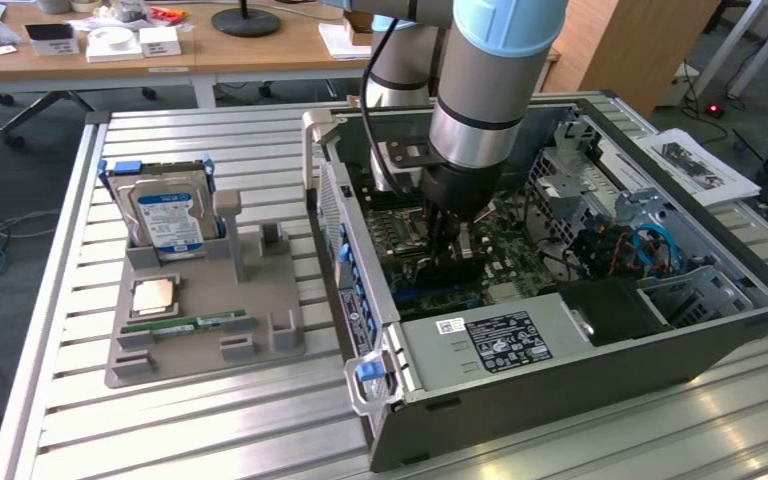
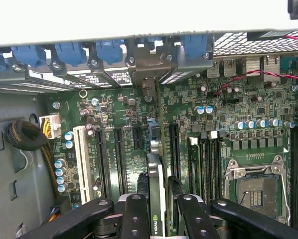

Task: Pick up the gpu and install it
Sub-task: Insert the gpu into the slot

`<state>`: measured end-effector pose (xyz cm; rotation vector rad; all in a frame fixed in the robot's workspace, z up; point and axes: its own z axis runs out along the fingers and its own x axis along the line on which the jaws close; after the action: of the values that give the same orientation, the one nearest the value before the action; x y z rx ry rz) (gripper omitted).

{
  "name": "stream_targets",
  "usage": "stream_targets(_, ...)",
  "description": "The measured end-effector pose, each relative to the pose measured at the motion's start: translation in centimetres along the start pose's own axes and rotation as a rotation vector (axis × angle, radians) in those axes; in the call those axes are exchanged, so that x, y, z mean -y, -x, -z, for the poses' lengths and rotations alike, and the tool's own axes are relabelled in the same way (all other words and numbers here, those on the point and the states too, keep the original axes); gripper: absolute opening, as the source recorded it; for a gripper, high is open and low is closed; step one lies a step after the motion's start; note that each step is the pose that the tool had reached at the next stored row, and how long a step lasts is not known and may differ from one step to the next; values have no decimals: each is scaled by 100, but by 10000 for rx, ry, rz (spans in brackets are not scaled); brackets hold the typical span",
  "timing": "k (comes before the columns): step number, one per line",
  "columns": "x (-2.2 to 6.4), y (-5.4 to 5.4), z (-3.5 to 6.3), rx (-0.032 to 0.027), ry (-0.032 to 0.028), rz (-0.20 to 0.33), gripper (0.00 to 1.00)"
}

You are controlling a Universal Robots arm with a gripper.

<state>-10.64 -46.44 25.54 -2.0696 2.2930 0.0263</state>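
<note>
My gripper (image 1: 448, 238) reaches down inside the open computer case (image 1: 704, 340), over the green motherboard (image 1: 504, 250). The gpu (image 1: 435, 272) is a dark card held on edge between the fingers, low over the board. In the wrist view the gpu (image 2: 156, 184) runs edge-on from my gripper (image 2: 159, 219) toward the case's rear wall. Its silvery bracket (image 2: 149, 67) stands at the rear slot opening among the blue clips (image 2: 109, 50). The black fingers (image 2: 134, 214) press on both sides of the card. It lies along the black slots (image 2: 173, 144); I cannot tell how deep it sits.
A grey holder (image 1: 264, 345) on the slatted table at the exterior view's left carries a blue-labelled hard drive (image 1: 171, 215), a CPU (image 1: 155, 296) and a green RAM stick (image 1: 204, 323). In the case are a CPU socket (image 2: 253, 186), a white slot (image 2: 81, 159) and cables (image 2: 24, 137).
</note>
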Motion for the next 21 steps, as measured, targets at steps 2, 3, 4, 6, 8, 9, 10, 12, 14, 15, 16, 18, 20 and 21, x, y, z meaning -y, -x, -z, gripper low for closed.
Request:
stream_targets(2, 0, 0, 0, 0, 1, 0, 27)
stream_targets(3, 0, 0, 0, 0, 0, 0, 27)
stream_targets(4, 0, 0, 0, 0, 0, 0, 27)
stream_targets(6, 0, 0, 0, 0, 0, 0, 27)
stream_targets(8, 0, 0, 0, 0, 0, 0, 27)
stream_targets(9, 0, 0, 0, 0, 0, 0, 27)
stream_targets(10, 0, 0, 0, 0, 0, 0, 27)
stream_targets(12, 0, -1, -5, -4, 1, 1, 27)
stream_targets(14, -1, -1, -6, -4, 1, 1, 27)
stream_targets(15, -1, 0, -7, 0, 1, 0, 27)
stream_targets(16, -2, 0, -8, 2, 1, -1, 27)
stream_targets(18, -10, -1, -10, 5, -3, -2, 27)
stream_targets(20, -16, -1, -10, 4, -3, 0, 27)
stream_targets(21, -16, -2, -9, 3, -3, 1, 27)
